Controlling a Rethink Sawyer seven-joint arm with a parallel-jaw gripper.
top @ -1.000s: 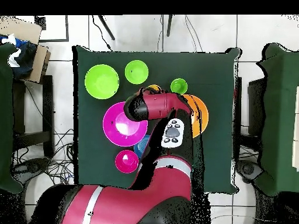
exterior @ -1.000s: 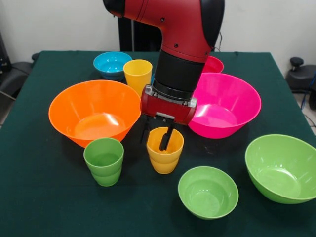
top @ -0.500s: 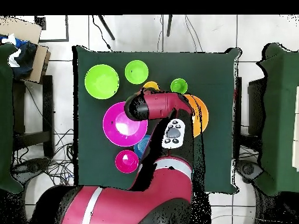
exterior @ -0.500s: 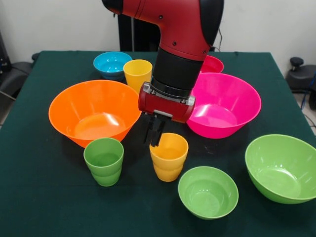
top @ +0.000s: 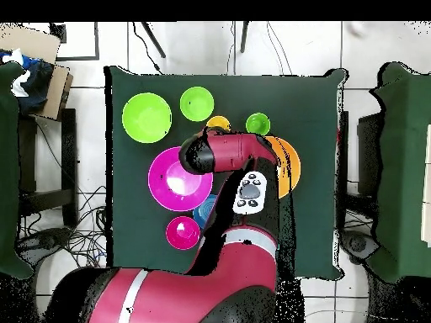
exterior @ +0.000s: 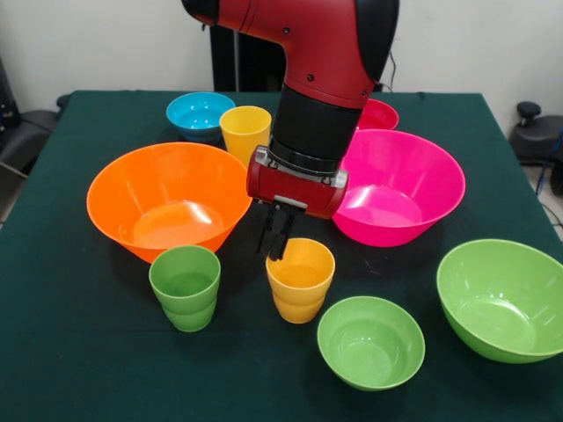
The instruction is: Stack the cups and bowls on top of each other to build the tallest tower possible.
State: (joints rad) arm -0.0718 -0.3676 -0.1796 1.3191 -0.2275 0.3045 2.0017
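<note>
Front view, left to right: the green cup (exterior: 185, 287) stands near the orange bowl (exterior: 167, 197); the orange-yellow cup (exterior: 300, 280) sits just right of it on the worktop (exterior: 79, 352). A second ago the jaws straddled this cup's rim; now the gripper (exterior: 275, 239) has moved slightly sideways with jaws pressed together, empty, and the cup has shifted slightly right. The grasp seems missed, so nothing is stacked yet. The pink bowl (exterior: 400, 185) lies right.
</note>
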